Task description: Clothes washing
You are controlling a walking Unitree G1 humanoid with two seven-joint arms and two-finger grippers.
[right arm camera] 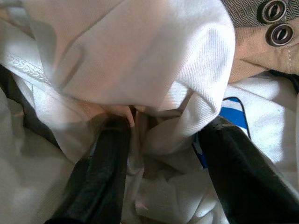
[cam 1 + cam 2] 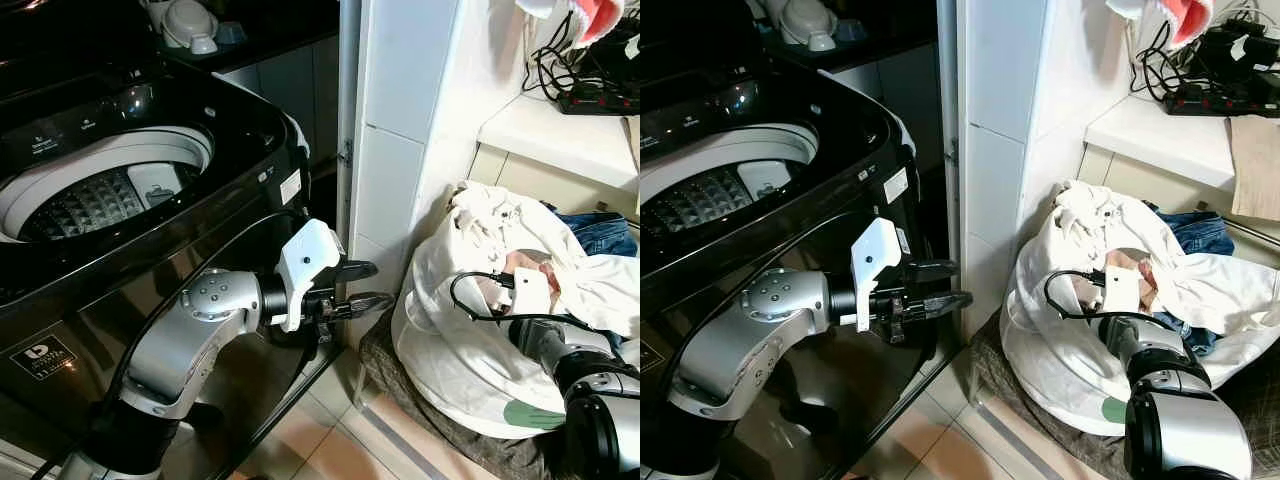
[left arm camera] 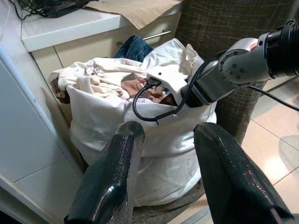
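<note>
right gripper (image 1: 163, 154) fingers spread, sunk among white clothes (image 1: 140, 56) in laundry bag (image 2: 450, 350) at right | left gripper (image 2: 362, 287) fingers apart, empty, beside washing machine (image 2: 150, 200) front, left | tan buttoned garment (image 1: 261, 42) near

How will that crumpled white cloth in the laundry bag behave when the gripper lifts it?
The crumpled white cloth will probably be floppy: it lies in soft folds between the right gripper fingers. It likely weighs little, but may drag neighbouring clothes along, since it is tangled in the heaped white laundry bag.
</note>
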